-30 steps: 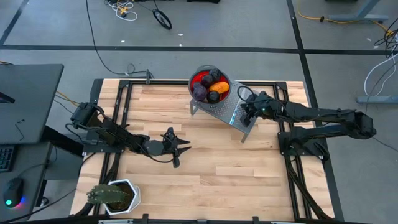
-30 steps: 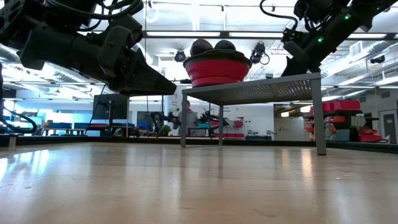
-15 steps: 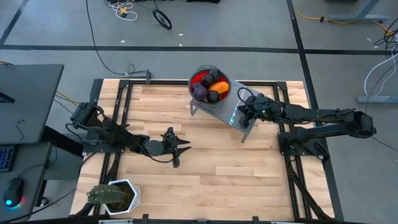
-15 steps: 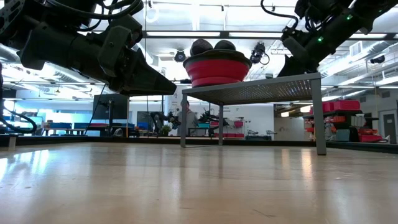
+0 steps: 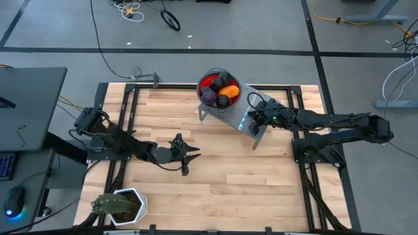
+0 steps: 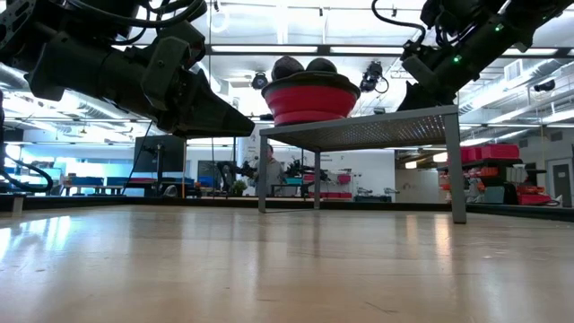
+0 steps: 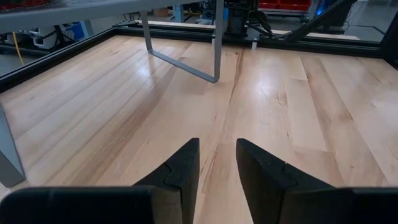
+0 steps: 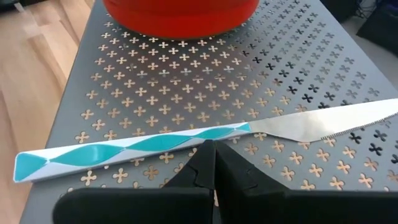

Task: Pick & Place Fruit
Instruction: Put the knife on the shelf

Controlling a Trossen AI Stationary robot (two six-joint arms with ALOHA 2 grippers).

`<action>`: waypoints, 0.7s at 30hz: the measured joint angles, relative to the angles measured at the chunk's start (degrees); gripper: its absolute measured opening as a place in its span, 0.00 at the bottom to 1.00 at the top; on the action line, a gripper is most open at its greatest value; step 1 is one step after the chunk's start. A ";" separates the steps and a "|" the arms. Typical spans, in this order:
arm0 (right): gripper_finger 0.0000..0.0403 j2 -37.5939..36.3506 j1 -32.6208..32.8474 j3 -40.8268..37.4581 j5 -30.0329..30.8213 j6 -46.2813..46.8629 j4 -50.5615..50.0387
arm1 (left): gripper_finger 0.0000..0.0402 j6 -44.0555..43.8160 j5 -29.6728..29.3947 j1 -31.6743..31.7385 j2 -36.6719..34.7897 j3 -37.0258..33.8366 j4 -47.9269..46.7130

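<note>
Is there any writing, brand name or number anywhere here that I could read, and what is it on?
None can be read.
The knife carries only a teal and white wave pattern, no words.
The red bowl is plain.
Signs in the room behind the table are too small to read.

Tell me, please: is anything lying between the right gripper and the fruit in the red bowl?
Yes. The knife lies flat on the perforated grey stand, crosswise just ahead of the right gripper, whose fingers are shut. The red bowl holding the fruit sits beyond the knife.
</note>
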 joint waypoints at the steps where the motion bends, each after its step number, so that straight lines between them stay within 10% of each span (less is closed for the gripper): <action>1: 0.01 0.00 0.00 0.00 0.32 -0.32 0.19 | 0.28 0.00 0.00 -0.02 0.00 0.00 -0.02; 21: 0.01 -0.27 0.02 -0.08 0.16 -2.35 1.15 | 0.28 -0.02 0.00 -0.01 0.00 0.00 -0.09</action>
